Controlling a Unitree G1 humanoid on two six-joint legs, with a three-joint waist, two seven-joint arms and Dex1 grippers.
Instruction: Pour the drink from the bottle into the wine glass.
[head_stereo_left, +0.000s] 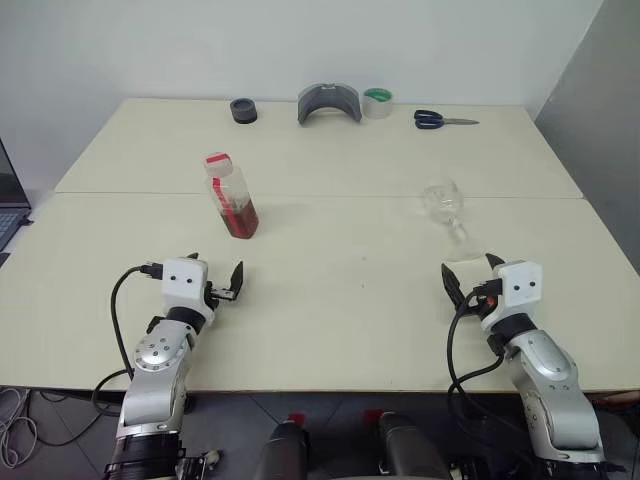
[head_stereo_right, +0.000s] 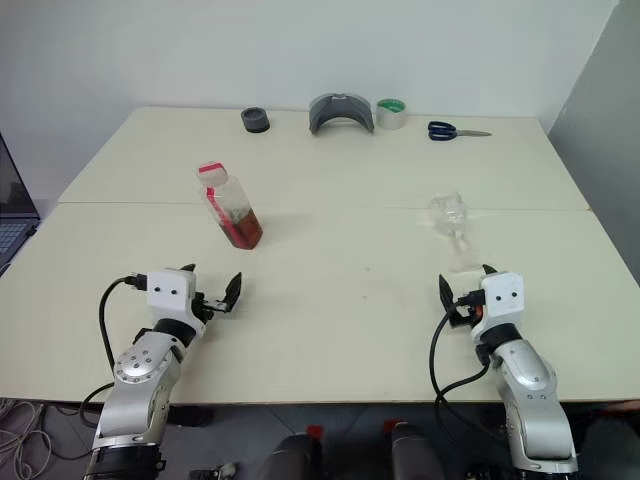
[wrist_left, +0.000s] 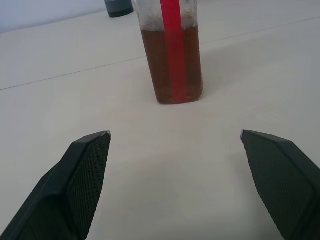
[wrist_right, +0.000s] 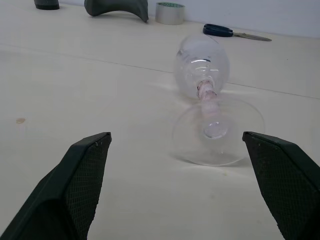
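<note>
The bottle (head_stereo_left: 232, 197) stands upright on the left half of the table with its red-and-white cap on. The reddish-brown drink (wrist_left: 172, 67) fills its lower part, behind a red label strip. The clear wine glass (head_stereo_left: 443, 203) lies on its side on the right half, its round foot (wrist_right: 217, 131) turned toward my right gripper. My left gripper (head_stereo_left: 214, 264) is open and empty, a short way in front of the bottle. My right gripper (head_stereo_left: 470, 266) is open too, just short of the glass's foot, touching nothing.
Along the far edge sit a black round object (head_stereo_left: 243, 110), a grey curved piece (head_stereo_left: 328, 102), a roll of tape (head_stereo_left: 377, 102) and blue-handled scissors (head_stereo_left: 440, 120). A seam (head_stereo_left: 340, 196) crosses the table behind the bottle. A laptop corner (head_stereo_left: 8, 215) shows at the far left.
</note>
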